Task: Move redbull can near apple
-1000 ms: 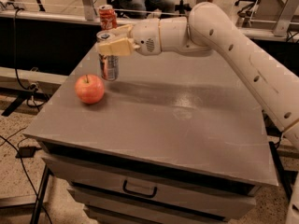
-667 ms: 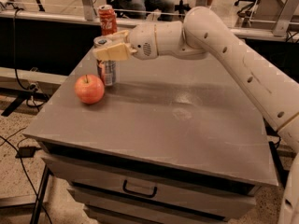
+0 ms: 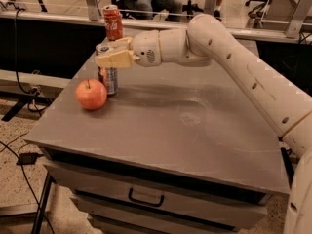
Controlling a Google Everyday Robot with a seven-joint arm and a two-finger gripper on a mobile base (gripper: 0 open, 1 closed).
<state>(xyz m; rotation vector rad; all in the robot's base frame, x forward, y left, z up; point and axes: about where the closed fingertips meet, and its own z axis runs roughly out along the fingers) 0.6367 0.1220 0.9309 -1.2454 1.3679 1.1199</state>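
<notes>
The redbull can [image 3: 109,79] is a slim silver can with dark markings. It stands upright at the table's left side, just right of the red-orange apple [image 3: 91,94], almost touching it. My gripper [image 3: 111,52] reaches in from the right and its beige fingers [image 3: 115,59] sit around the can's upper part, now opening. The can's silver top shows between the fingers. The white arm [image 3: 229,57] runs off to the right edge of the view.
A red-orange soda can [image 3: 113,22] stands at the far left corner of the grey table [image 3: 195,130]. Drawers [image 3: 146,197] sit under the tabletop. A rail and chairs lie behind the table, and cables lie on the floor at left.
My gripper has moved the redbull can slightly left and down, closer to the apple. The apple has shifted slightly left, and the soda can has not moved.
</notes>
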